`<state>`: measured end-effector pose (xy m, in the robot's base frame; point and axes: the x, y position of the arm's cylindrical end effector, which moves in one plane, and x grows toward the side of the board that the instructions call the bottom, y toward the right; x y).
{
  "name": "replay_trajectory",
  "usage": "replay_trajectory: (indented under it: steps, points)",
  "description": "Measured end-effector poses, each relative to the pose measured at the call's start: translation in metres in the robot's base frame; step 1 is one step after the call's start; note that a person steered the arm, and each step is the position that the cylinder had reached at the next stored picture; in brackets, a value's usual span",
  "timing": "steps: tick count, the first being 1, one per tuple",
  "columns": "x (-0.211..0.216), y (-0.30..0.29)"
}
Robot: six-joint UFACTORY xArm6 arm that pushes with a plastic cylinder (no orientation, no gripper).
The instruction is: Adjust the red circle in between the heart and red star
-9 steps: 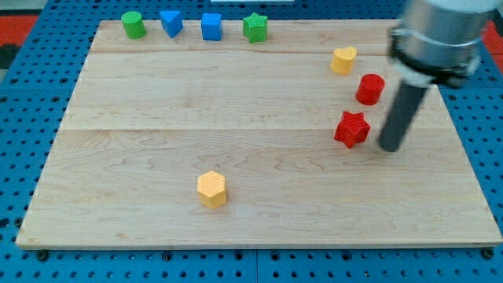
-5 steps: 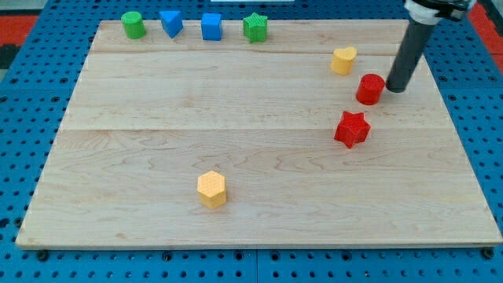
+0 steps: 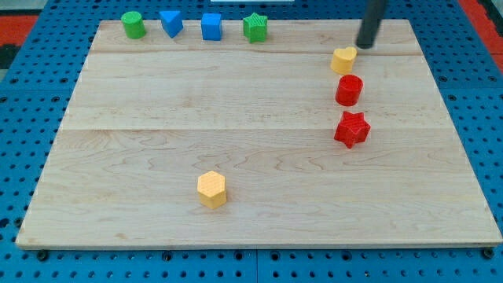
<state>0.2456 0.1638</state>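
The red circle (image 3: 348, 90) lies on the wooden board (image 3: 236, 141) at the view's right, between the yellow heart (image 3: 343, 60) above it and the red star (image 3: 351, 129) below it. The three form a nearly straight vertical line, each with a small gap. My tip (image 3: 365, 45) is at the view's top right, just right of and slightly above the yellow heart, apart from the red circle.
A green cylinder (image 3: 133, 24), a blue triangular block (image 3: 171, 23), a blue cube (image 3: 211, 26) and a green star-like block (image 3: 255, 27) line the board's top edge. A yellow hexagon (image 3: 211, 189) lies lower, left of centre.
The red circle slid left, now lining up between heart and star. My tip moved from beside the red star up past the circle to the top, right of the heart.
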Motion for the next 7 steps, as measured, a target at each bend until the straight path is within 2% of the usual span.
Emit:
replay_trajectory:
  steps: [1,2,3,4,5,7]
  points:
    - [-0.008,-0.076]
    - [0.047,-0.102]
    - [0.138,-0.104]
    - [0.208,-0.125]
    - [0.218,-0.208]
    - [0.311,-0.298]
